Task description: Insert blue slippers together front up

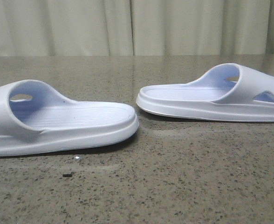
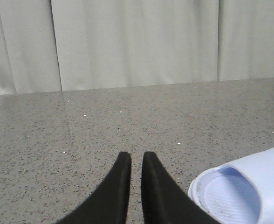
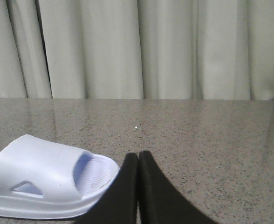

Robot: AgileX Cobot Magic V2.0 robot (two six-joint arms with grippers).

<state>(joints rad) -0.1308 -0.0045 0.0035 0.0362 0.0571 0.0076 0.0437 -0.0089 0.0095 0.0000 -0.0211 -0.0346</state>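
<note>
Two blue slippers lie flat on the speckled table, sole down and apart. The left slipper (image 1: 58, 122) has its strap at the left edge of the front view and its open end pointing right. The right slipper (image 1: 216, 95) sits farther back, strap to the right. Neither gripper shows in the front view. In the left wrist view, my left gripper (image 2: 136, 157) holds its black fingers almost together with only a thin slit and nothing between them; a slipper (image 2: 249, 189) lies beside it. My right gripper (image 3: 138, 156) is shut and empty, close beside a slipper (image 3: 39, 175).
The grey speckled stone table (image 1: 174, 182) stretches back to a pale pleated curtain (image 1: 127, 28). A small black fleck (image 1: 67, 175) lies on the table in front of the left slipper. A gap of bare table separates the two slippers.
</note>
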